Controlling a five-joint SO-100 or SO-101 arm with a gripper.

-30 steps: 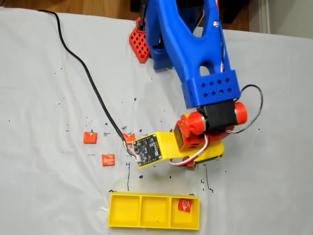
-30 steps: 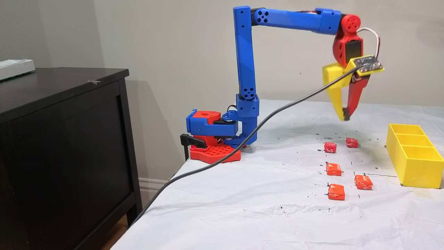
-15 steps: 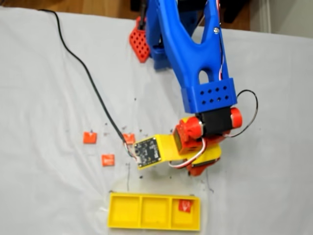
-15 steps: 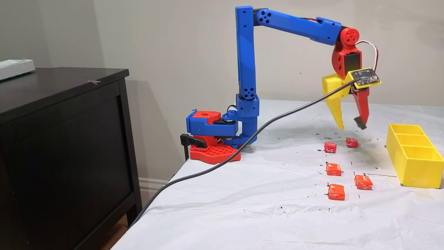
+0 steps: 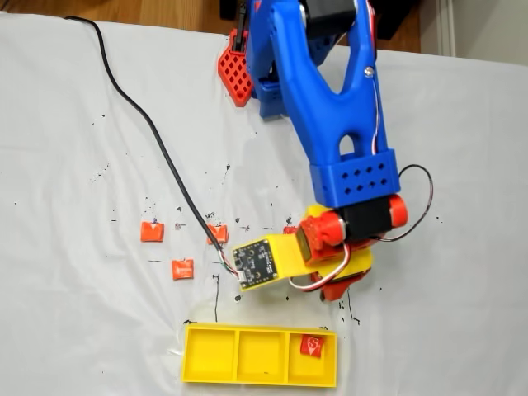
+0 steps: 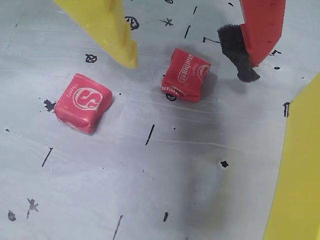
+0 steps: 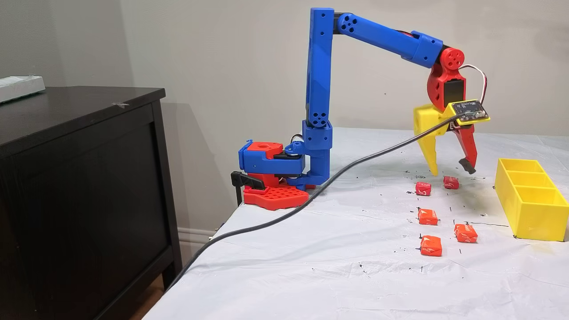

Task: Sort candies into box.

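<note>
Spread yellow-and-red two-finger gripper (image 7: 450, 170), shut one second ago, now lowered and empty above small square red wrapped candy (image 6: 186, 75) on white-covered worktop (image 7: 338, 249), near low yellow three-compartment plastic box (image 7: 529, 198). Indicates next pick beginning; one candy (image 5: 311, 346) already boxed.

You have six small square wrapped candies in all. Five sit on the white cloth: two red ones, (image 7: 423, 188) and (image 7: 450, 182), and three orange-red ones, (image 7: 427, 216), (image 7: 465, 233) and (image 7: 430, 246). The sixth candy (image 5: 310, 346) lies in an end compartment of your one low bright yellow plastic tray (image 5: 204, 377), which has three square compartments in a row. You also have one blue arm (image 7: 318, 66) and one black cable (image 7: 284, 212).
</note>
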